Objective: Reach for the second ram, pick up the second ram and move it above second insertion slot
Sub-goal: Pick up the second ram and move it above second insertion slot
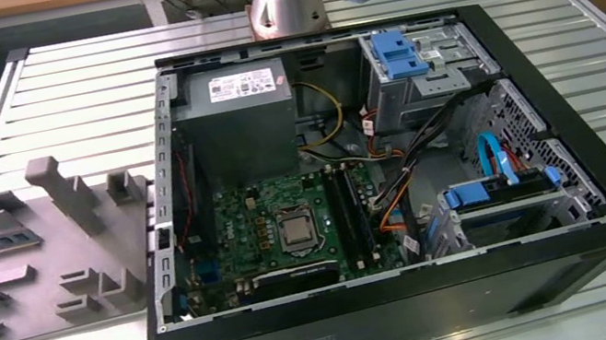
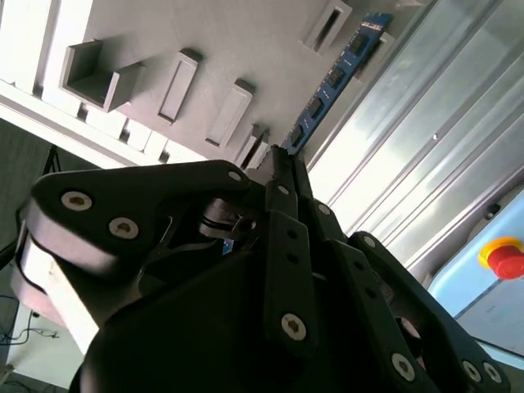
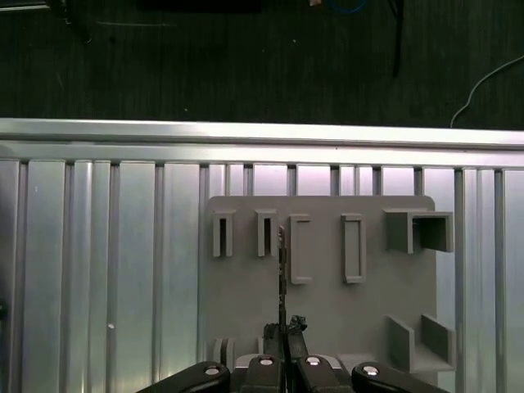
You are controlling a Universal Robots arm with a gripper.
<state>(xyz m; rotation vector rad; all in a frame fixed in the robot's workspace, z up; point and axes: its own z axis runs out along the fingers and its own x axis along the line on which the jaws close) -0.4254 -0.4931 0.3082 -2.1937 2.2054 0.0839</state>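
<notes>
Above the grey tray, the ram is held on edge, its near end between the fingertips of the gripper. The fingers are drawn almost together and seem to pinch that end, the rest of the stick running straight out beyond them.

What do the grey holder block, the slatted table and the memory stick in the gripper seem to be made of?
The holder block: probably plastic, matt; uniform grey with sharp moulded-looking pockets. The table: metal, likely aluminium; silvery slats that catch the light. The second ram, held in the gripper: coated circuit board, likely fibreglass laminate, with a row of dark chips.
</notes>
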